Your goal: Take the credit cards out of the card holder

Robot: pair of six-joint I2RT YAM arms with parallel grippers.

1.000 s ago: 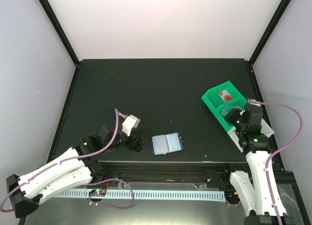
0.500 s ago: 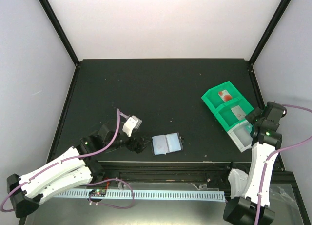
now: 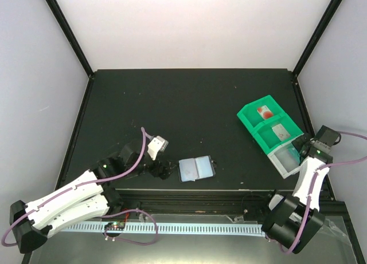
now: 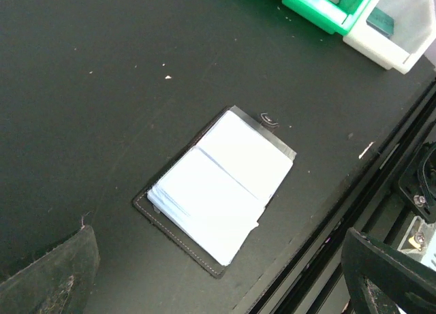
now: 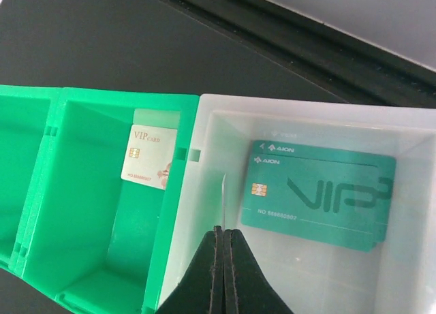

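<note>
left gripper (image 3: pixel 161 170): fingers (image 4: pixel 48 280) spread wide, nothing between them; low over the table (image 3: pixel 189 98), near its front edge.
card holder (image 4: pixel 216 191): open and flat on the table, just ahead of the left fingers and not touching them. Snap tab (image 4: pixel 268 119) on the edge away from them. Both leaves pale; cannot tell whether cards sit inside.
green tray (image 5: pixel 170 273): well apart from the left fingers, under the right ones; white compartment (image 5: pixel 286 113) joined at its end.
pale card (image 5: pixel 150 157): in the green compartment, just left of the right fingertips.
teal cards (image 5: pixel 320 195): two, overlapped, in the white compartment, just right of the right fingertips.
right gripper (image 5: pixel 221 239): fingers pressed together on a thin card; above the wall between the green and white compartments.
</note>
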